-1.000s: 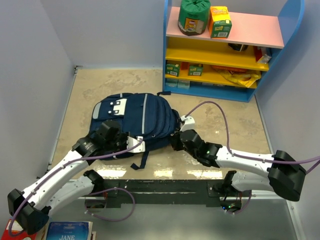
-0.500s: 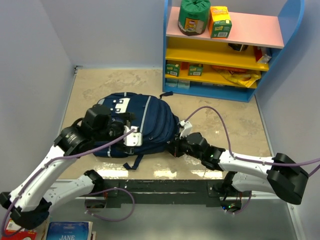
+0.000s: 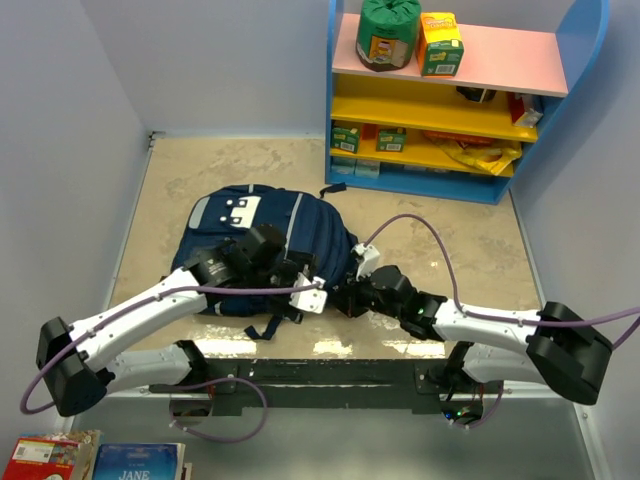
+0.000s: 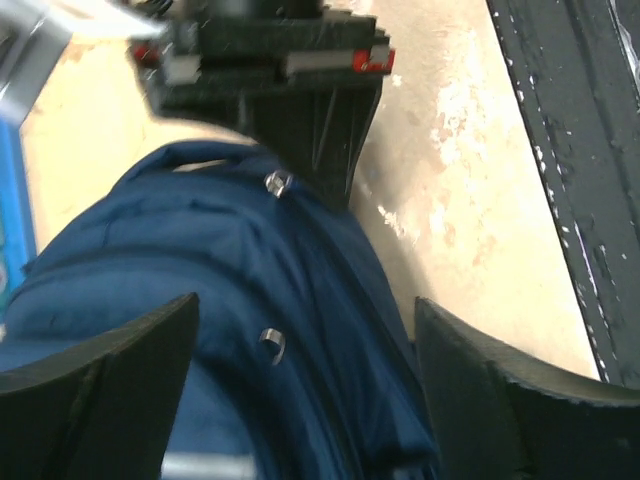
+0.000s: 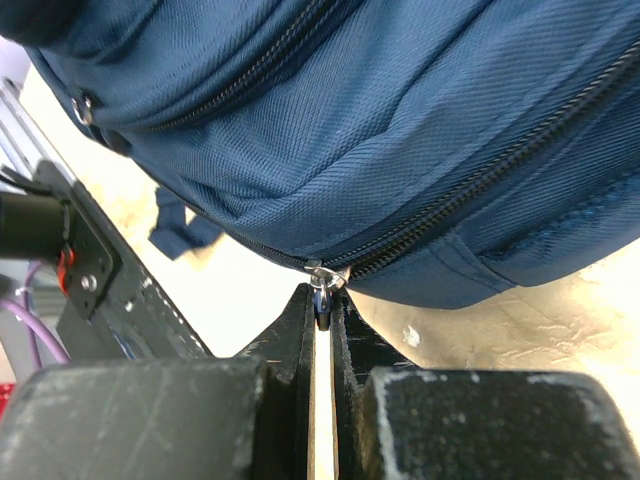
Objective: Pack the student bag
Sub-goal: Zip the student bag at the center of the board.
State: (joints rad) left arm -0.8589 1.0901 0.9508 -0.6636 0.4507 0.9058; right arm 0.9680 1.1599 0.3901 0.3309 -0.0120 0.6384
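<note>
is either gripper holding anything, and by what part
The right gripper pinches the student bag by its zipper pull; the left gripper is open, holding nothing.

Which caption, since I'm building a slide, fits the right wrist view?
Close-up: right gripper shut on a metal zipper pull of the navy student bag.

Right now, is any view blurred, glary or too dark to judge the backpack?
Top view: sharp and evenly lit, with mild glare on the table near the arm bases. Left wrist view: motion-smeared, so the backpack looks soft and the upper part streaks. Right wrist view: crisp on the zipper pull, though the table behind is washed out.
</note>
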